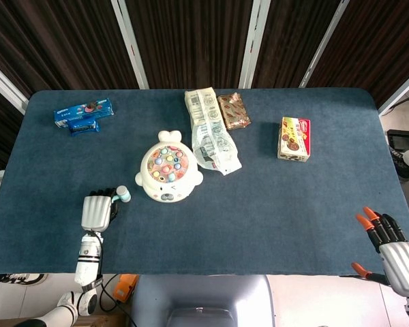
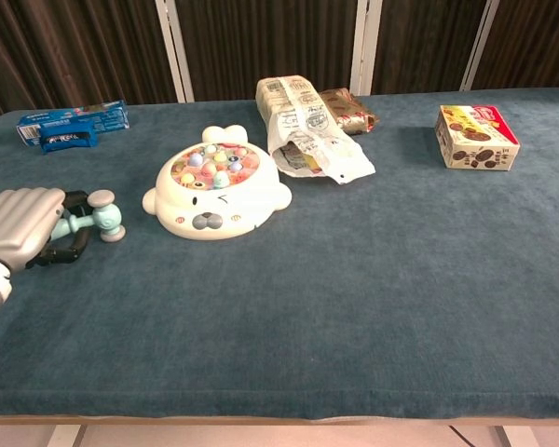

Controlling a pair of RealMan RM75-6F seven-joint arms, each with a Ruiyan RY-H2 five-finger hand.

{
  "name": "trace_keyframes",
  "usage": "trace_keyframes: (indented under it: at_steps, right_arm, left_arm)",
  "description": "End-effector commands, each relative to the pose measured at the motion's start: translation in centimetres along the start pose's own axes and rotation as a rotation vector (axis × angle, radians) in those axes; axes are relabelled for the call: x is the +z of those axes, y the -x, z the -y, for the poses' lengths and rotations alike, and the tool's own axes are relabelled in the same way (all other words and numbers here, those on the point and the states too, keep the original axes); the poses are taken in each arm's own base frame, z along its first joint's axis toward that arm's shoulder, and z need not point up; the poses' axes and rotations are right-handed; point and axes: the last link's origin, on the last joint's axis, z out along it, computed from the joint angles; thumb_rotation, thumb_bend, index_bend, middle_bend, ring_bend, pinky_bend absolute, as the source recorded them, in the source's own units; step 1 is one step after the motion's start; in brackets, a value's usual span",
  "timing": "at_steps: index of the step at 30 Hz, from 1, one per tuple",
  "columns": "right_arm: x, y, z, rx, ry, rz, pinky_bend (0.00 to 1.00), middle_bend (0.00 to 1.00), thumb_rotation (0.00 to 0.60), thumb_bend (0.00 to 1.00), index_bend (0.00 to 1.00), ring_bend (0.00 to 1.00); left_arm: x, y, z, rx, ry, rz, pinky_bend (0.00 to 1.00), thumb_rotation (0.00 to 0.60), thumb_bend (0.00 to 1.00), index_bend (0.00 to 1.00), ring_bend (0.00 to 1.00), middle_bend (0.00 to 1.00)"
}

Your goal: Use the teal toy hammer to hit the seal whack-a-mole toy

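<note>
The white seal whack-a-mole toy (image 1: 168, 173) (image 2: 216, 192) with coloured pegs sits left of the table's middle. My left hand (image 1: 96, 212) (image 2: 23, 226) is low by the front left of the table, left of the seal and apart from it. It grips the teal toy hammer (image 2: 99, 215) by the handle, and the hammer head (image 1: 122, 195) points toward the seal. My right hand (image 1: 391, 249) hangs past the table's front right corner with its orange-tipped fingers spread and nothing in them; only the head view shows it.
A blue cookie pack (image 1: 83, 114) (image 2: 73, 123) lies at the back left. A long cracker bag (image 1: 211, 131) (image 2: 307, 130) and a brown snack pack (image 1: 233, 111) lie to the right of the seal, farther back. A yellow-red box (image 1: 294, 139) (image 2: 476, 137) stands at the right.
</note>
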Motion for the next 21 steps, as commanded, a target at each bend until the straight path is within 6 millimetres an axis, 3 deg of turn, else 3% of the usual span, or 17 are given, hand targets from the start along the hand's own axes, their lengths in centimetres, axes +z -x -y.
trace_keyframes:
  at_steps: [1,13,21]
  right_arm:
    - [0.0,0.0,0.0,0.0,0.0,0.0,0.0,0.0,0.6,0.3,0.0,0.0]
    - [0.0,0.1,0.1,-0.002,0.003,0.003,0.0,0.0,0.6,0.3,0.0,0.0]
    - [0.0,0.0,0.0,0.0,0.004,0.001,0.0,0.0,0.6,0.3,0.0,0.0]
  left_arm:
    - [-0.2,0.2,-0.1,-0.003,0.005,-0.004,1.0,0.6,0.72,0.64,0.9,0.77]
    - [-0.9,1.0,0.9,-0.016,-0.002,0.039,1.0,0.6,0.52,0.58,0.7,0.64]
    - [-0.8,1.0,0.9,-0.015,0.004,0.052,0.85,0.6,0.5,0.56,0.63,0.58]
